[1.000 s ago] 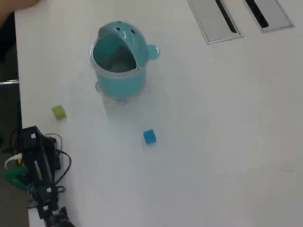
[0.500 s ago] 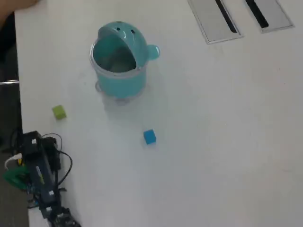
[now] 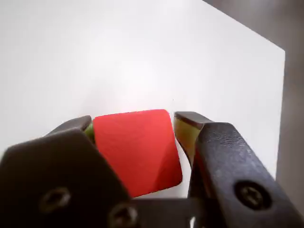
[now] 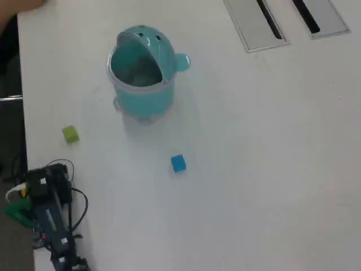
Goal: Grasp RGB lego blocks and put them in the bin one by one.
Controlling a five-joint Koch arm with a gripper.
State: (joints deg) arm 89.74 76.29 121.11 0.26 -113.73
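Red is filling the middle of my wrist view: the red block [image 3: 137,151] is sitting between the two jaws of the gripper [image 3: 135,127], the left pad touching its side and the right pad [image 3: 184,129] just beside its other edge, with a sliver of gap perhaps showing. I am reading that as a narrow hold on the block, closing or just closed; I cannot tell whether it is lifted off the white table [image 3: 118,52] yet.

In the overhead view the arm [image 4: 49,217] is lying along the lower left edge of the table, and over the last second it has been sliding downward in that view, its far end now almost out of frame at the bottom. The red block itself is not visible from above. Nothing else has shifted: the yellow-green block [image 4: 70,134] is resting left of the bin [image 4: 141,101], well apart from it, and the blue block [image 4: 178,163] is lying below and to the right of it.

I am judging this as the first pick under way, with all three blocks still outside the bin. The carry will be long, since the bin is standing well apart from the gripper.
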